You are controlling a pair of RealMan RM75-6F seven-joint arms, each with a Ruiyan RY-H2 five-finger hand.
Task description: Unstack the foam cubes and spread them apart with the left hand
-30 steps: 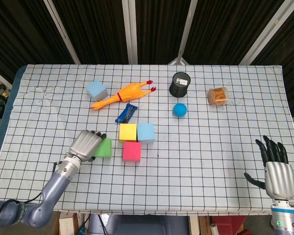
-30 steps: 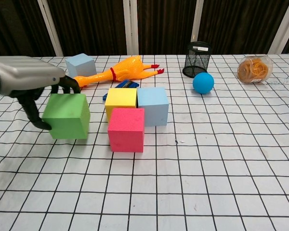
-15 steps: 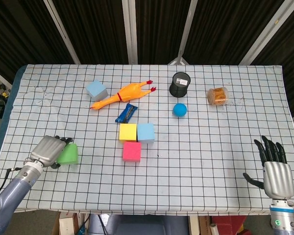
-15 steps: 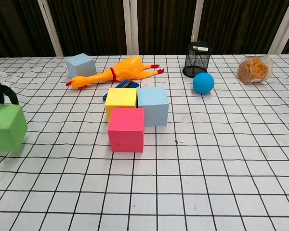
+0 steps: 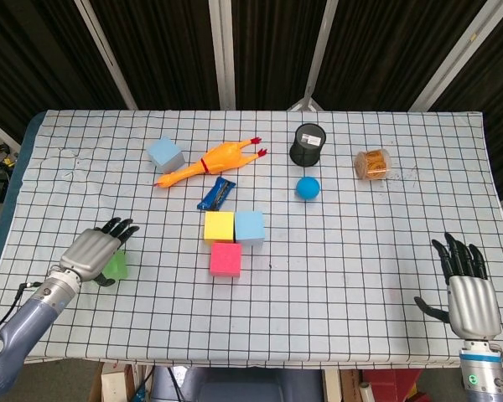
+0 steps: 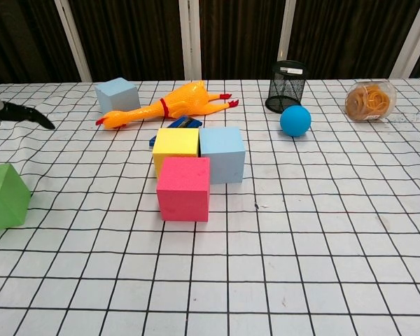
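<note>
Backdrop: dark corrugated wall (image 5: 159, 50), white slanted struts (image 5: 222, 50).
Tabletop (image 5: 360, 243) under white black-gridded cloth; even lighting.

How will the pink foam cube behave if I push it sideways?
The pink foam cube sits flat-faced, so it probably slides rather than rolls. Being foam, it is likely light and squashy. It touches the yellow foam cube, which may shift too.

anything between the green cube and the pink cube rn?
Nothing. In the head view, only bare checkered cloth lies between the green cube and the pink cube; the chest view agrees.
</note>
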